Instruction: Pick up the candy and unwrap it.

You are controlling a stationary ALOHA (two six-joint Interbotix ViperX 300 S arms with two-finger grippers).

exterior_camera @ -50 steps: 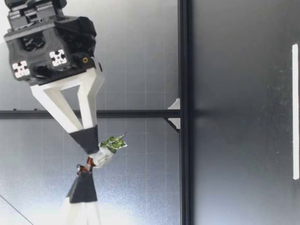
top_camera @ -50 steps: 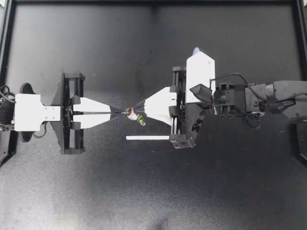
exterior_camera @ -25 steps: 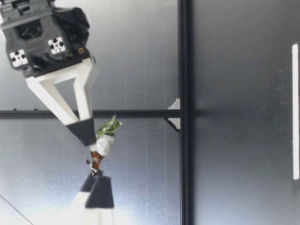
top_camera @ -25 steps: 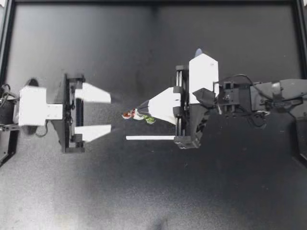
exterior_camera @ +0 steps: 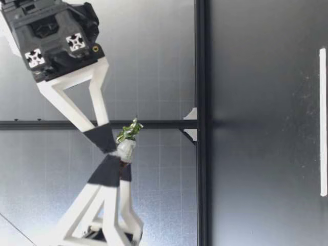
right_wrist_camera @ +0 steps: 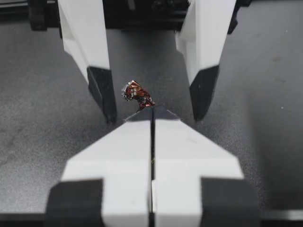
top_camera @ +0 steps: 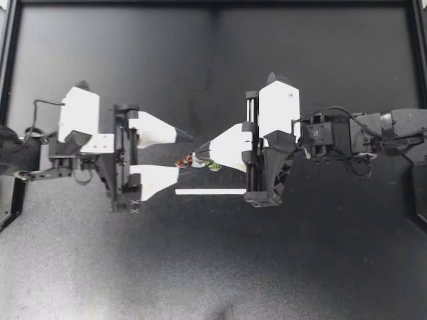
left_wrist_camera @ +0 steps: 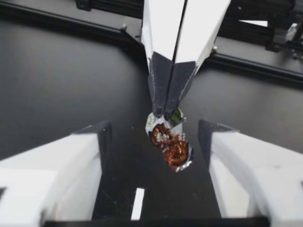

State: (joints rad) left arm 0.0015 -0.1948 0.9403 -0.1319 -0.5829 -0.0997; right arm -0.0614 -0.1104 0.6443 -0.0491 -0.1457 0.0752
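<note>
My right end effector [top_camera: 200, 154] is pressed fully together on the candy [top_camera: 187, 162]. It pinches the pale middle of the wrapper, so the red-brown twisted end sticks out past the tips toward my other arm and the green tail trails back beside the fingers. My read is that it's held this way to offer the free end for a pull. My left end effector [top_camera: 185, 155] is spread wide and holds nothing, with one finger on each side of that red end. In the left wrist view its fingers [left_wrist_camera: 71, 163] flank the candy [left_wrist_camera: 171, 147] with clear gaps on both sides, no contact. The right wrist view agrees: the candy [right_wrist_camera: 137, 93] pokes out just ahead of my closed tips, between the left pads [right_wrist_camera: 102, 90]. In the low view the candy [exterior_camera: 126, 148] hangs in the air well above the surface [exterior_camera: 256, 195], which gives both arms room. The step in hand, I judge, is to close the left on the twist, then pull apart to undo the wrapper, which is not yet off. A white strip [top_camera: 209, 192] lies on the surface below the right end effector, apart from the candy.
</note>
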